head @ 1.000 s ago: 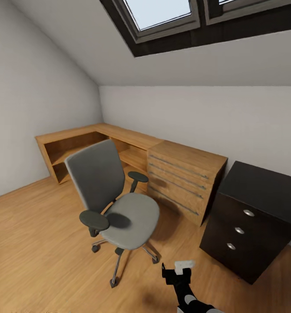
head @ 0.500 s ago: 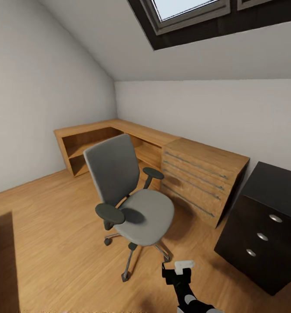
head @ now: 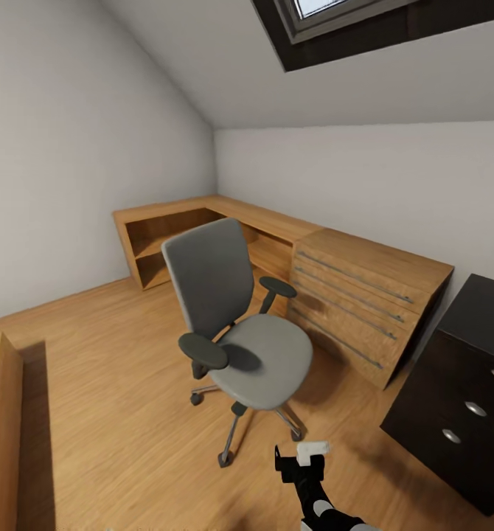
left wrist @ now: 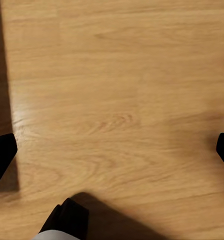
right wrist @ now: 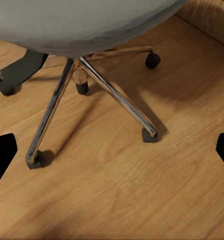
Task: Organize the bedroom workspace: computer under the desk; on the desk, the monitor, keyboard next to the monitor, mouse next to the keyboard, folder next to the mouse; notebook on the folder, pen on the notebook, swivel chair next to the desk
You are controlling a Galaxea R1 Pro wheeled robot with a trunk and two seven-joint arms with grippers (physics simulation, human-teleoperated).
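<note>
The right gripper (right wrist: 112,150) stood wide open, its black fingertips (right wrist: 1,152) at the frame's edges, low over the wooden floor (right wrist: 117,200) just short of the swivel chair's chrome star base (right wrist: 106,85). The left gripper (left wrist: 112,150) was spread wide too, over bare floor. In the head view the right arm (head: 306,472) reached toward the swivel chair (head: 236,324), whose grey seat lay bare. Behind it ran an L-shaped wooden shelf unit (head: 203,221) joined to a drawer chest (head: 365,302), with a black drawer cabinet (head: 468,398) near the chest.
</note>
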